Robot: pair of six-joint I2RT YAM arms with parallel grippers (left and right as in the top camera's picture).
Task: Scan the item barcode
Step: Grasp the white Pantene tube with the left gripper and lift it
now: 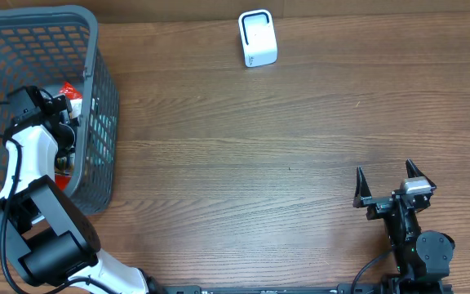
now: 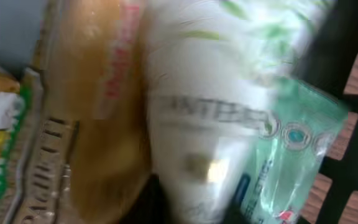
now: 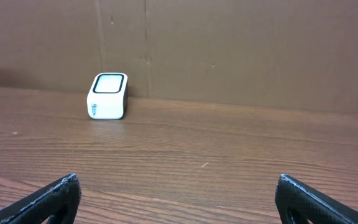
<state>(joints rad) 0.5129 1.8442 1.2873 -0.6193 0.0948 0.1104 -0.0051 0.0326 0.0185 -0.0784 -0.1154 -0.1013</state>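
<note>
step: pick from grey plastic mesh basket [image 1: 104, 114] | left gripper [image 1: 68, 122] pinched narrow by blurred white packet [image 2: 204, 124], hold unclear | right gripper [image 1: 384, 168] wide | next: lift, face barcode to white boxy scanner [image 1: 257, 38]

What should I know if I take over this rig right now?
Left gripper: shut, down in the grey basket, close to a white packet; the blurred wrist view does not confirm a grip.
Right gripper: open, empty, at the near right of the table.
Scanner: upright at the far edge, nothing near it.
Done: reach into the basket.
Left: lift an item out, show its barcode to the scanner.
</note>
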